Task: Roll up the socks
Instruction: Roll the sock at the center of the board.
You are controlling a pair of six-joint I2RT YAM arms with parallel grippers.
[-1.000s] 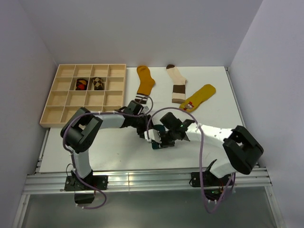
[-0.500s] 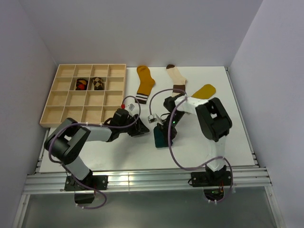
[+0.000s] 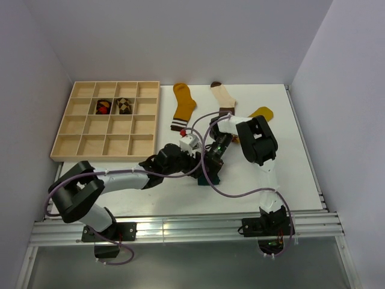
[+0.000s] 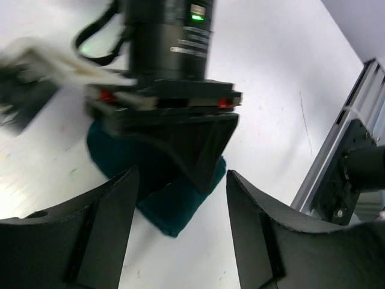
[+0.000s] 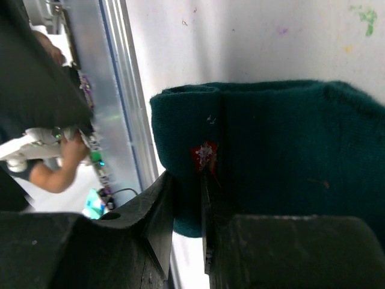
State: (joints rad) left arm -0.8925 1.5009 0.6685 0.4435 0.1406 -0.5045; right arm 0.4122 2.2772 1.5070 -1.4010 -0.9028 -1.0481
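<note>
Teal sock (image 3: 203, 175) sits near-centre on the surface (image 3: 301, 168), with the right end effector (image 5: 187, 180) clamped onto its edge. Left end effector (image 4: 180, 177) is spread wide just beside it, gripping nothing. Farther back are the mustard sock (image 3: 182, 105), cream sock (image 3: 225, 105) and yellow sock (image 3: 260, 113) in a row. Two argyle rolls (image 3: 114, 106) sit in the tray (image 3: 78, 144), far left.

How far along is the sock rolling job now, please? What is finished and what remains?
Done: two rolled socks sit in the wooden tray. In hand: the right pincer pinches the edge of the teal sock, with the left pincer open near it. Left: the mustard sock, cream sock and yellow sock lie flat at the back, unrolled.
</note>
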